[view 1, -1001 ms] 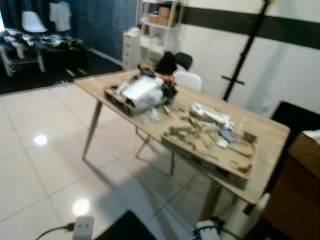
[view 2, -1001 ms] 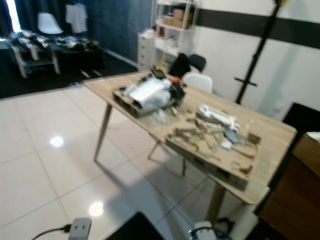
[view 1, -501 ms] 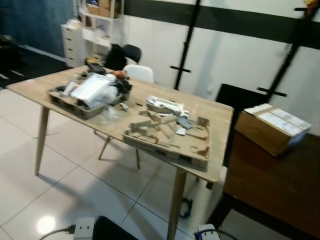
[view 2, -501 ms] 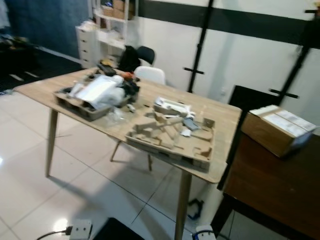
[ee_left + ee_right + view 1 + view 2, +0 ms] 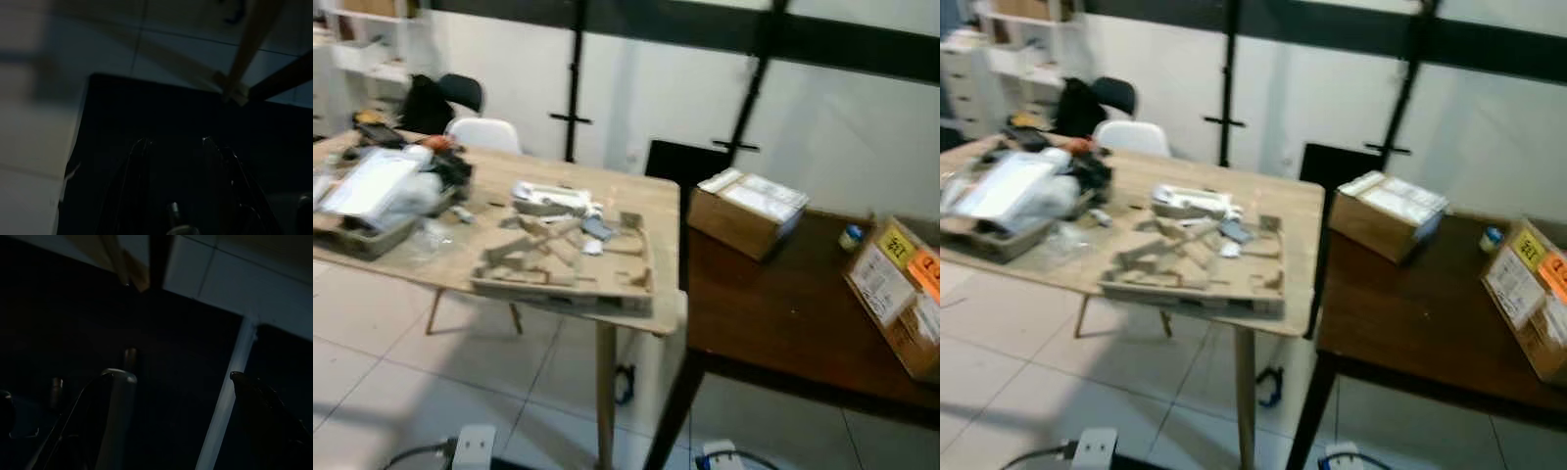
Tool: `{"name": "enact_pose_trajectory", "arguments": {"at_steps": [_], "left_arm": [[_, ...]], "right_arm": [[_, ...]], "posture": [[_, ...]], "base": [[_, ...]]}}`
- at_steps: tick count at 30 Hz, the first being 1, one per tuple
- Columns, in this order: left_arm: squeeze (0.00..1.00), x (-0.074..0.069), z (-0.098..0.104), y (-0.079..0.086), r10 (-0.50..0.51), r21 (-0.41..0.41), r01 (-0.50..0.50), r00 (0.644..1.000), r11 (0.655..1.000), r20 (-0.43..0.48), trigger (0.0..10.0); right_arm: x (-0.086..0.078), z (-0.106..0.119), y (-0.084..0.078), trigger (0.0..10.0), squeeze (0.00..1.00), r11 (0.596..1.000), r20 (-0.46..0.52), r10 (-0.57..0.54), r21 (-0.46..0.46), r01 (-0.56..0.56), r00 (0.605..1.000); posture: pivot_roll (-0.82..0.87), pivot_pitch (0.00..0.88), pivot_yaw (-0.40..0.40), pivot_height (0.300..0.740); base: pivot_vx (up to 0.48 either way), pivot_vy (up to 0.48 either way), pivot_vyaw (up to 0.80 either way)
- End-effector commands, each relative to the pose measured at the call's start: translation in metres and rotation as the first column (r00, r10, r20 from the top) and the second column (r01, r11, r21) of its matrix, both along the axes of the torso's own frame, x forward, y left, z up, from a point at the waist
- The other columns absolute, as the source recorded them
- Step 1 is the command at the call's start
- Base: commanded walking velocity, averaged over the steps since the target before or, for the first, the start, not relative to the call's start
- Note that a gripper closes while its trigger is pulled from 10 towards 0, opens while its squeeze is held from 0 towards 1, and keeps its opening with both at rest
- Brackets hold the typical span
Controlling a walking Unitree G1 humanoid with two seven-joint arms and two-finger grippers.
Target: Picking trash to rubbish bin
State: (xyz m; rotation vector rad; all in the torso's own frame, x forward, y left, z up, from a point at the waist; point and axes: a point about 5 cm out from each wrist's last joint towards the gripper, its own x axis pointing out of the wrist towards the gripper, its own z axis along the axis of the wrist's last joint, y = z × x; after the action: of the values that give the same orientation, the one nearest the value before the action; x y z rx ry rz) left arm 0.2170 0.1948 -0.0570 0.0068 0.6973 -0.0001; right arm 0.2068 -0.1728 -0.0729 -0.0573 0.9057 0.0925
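A light wooden table (image 5: 656, 211) carries the trash. A moulded cardboard tray (image 5: 563, 264) with loose scraps lies near its front edge, and white packaging (image 5: 553, 201) rests behind it. At the table's left, a second tray (image 5: 357, 230) holds a white plastic bag (image 5: 372, 186) and dark odds and ends, with clear wrap (image 5: 435, 235) beside it. Both arms hang low over the dim tiled floor. In the left wrist view my left gripper (image 5: 174, 142) is open with nothing between its fingers. In the right wrist view my right gripper (image 5: 171, 376) is open and holds nothing.
A dark brown table (image 5: 773, 313) adjoins on the right, bearing a cardboard box (image 5: 747, 211), a labelled box (image 5: 901, 289) and a small bottle (image 5: 851, 237). A white chair (image 5: 484, 134) and black stands (image 5: 575, 78) line the back wall. A white part of my own arm shows at the bottom.
The camera has swung to the right. The wooden table has slid to the left of the picture, and the dark table with its boxes has come into view.
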Motion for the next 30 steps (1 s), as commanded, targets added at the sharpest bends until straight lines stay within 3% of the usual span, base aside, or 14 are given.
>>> {"name": "enact_pose_trajectory", "arguments": {"at_steps": [1,9,16,21,26,30], "left_arm": [[0.00,-0.001,-0.001,-0.003,-0.027,0.008,0.027,1.000,1.000,-0.006,10.0],[0.00,-0.001,0.000,0.002,0.008,0.014,-0.008,1.000,1.000,0.006,10.0],[0.00,0.000,0.002,0.009,-0.025,0.033,0.024,1.000,0.999,0.003,10.0],[0.00,0.003,0.005,0.014,-0.028,0.034,0.028,1.000,0.999,0.006,10.0],[0.00,0.006,0.007,0.017,0.015,0.021,-0.016,1.000,1.000,0.020,10.0],[0.00,0.002,0.003,0.009,0.031,0.010,-0.031,0.999,0.999,0.024,10.0]], "right_arm": [[-0.003,-0.001,-0.007,10.0,0.00,1.000,-0.014,-0.024,-0.008,0.024,1.000],[-0.005,-0.002,-0.010,10.0,0.00,0.998,-0.017,-0.070,-0.001,0.070,0.997],[-0.003,-0.002,-0.005,10.0,0.00,0.995,-0.006,-0.099,0.023,0.099,0.995],[-0.001,-0.001,0.000,10.0,0.00,0.994,0.000,-0.106,0.031,0.106,0.994],[-0.002,-0.002,0.006,10.0,0.00,0.996,-0.004,-0.078,0.042,0.078,0.997],[0.002,0.001,0.001,10.0,0.00,0.998,0.009,-0.042,0.039,0.042,0.999]], "posture": [[0.07,0.046,-0.063,0.740],[0.08,0.038,-0.062,0.740],[0.10,0.043,-0.032,0.740],[0.11,0.034,-0.008,0.740],[0.10,0.041,-0.027,0.740],[0.11,0.034,-0.077,0.740]], "base": [[0.000,0.000,-0.80],[0.000,0.000,-0.80],[0.000,0.000,-0.78],[0.000,0.000,0.00],[0.000,0.000,0.00],[0.000,0.000,0.00]]}}
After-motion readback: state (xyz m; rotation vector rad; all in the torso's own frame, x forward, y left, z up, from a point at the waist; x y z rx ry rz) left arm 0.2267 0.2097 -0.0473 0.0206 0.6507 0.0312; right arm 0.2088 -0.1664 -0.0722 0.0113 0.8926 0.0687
